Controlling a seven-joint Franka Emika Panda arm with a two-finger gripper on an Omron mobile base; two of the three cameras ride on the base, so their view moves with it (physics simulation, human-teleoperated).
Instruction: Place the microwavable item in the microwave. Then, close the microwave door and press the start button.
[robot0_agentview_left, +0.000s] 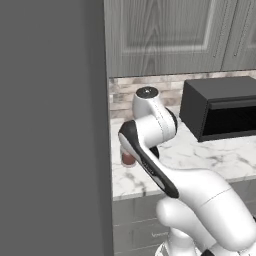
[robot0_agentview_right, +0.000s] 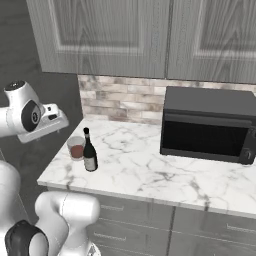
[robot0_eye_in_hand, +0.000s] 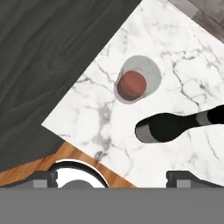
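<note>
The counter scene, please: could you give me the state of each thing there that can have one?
glass tumbler: upright on the counter, reddish-brown in its lower part, free of the gripper.
wine bottle: upright beside the tumbler.
microwave door: looks shut in the right base view.
gripper: higher than the tumbler but off to one side of it, fingertips wide apart, holding nothing.

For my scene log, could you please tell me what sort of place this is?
A rendered home kitchen, it seems: a marble counter under grey wall cabinets, with a microwave, a wine bottle and a glass tumbler on it.
</note>
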